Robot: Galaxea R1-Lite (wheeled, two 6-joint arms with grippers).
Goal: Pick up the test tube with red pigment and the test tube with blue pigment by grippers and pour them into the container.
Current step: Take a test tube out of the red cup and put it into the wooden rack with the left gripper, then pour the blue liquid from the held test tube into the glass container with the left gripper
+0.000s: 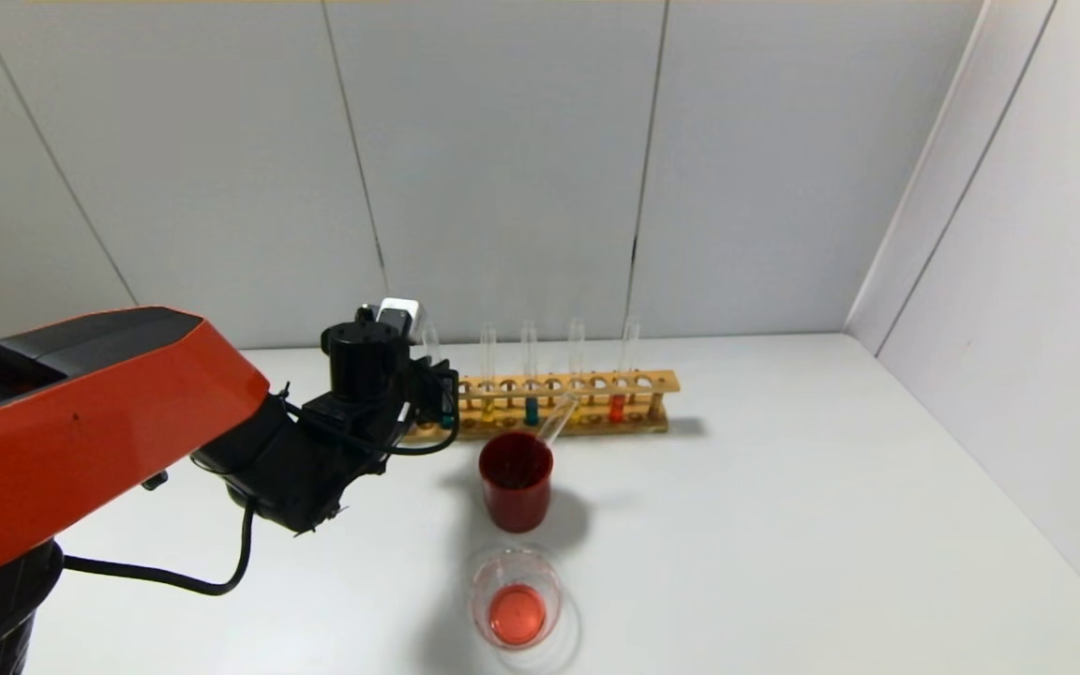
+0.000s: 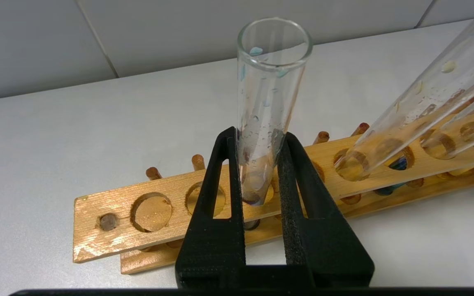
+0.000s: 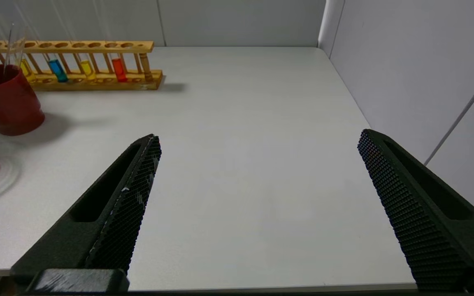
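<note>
test tube with blue pigment (image 2: 268, 123) stands upright in the wooden rack (image 2: 138, 218) near the worktop's far edge, clamped between the left pincer's (image 2: 259, 164) closed fingers; its axis demands a straight lift. right pincer (image 3: 257, 193) gapes, idle.

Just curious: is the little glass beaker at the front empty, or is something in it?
Not empty. The beaker holds a shallow pool of red liquid at its bottom; most of it is unfilled.

The head camera looks down over the table (image 1: 784, 525). The left wrist camera sits close behind its claw (image 2: 261, 164) (the right's well back); all share the rack (image 1: 563, 405).
</note>
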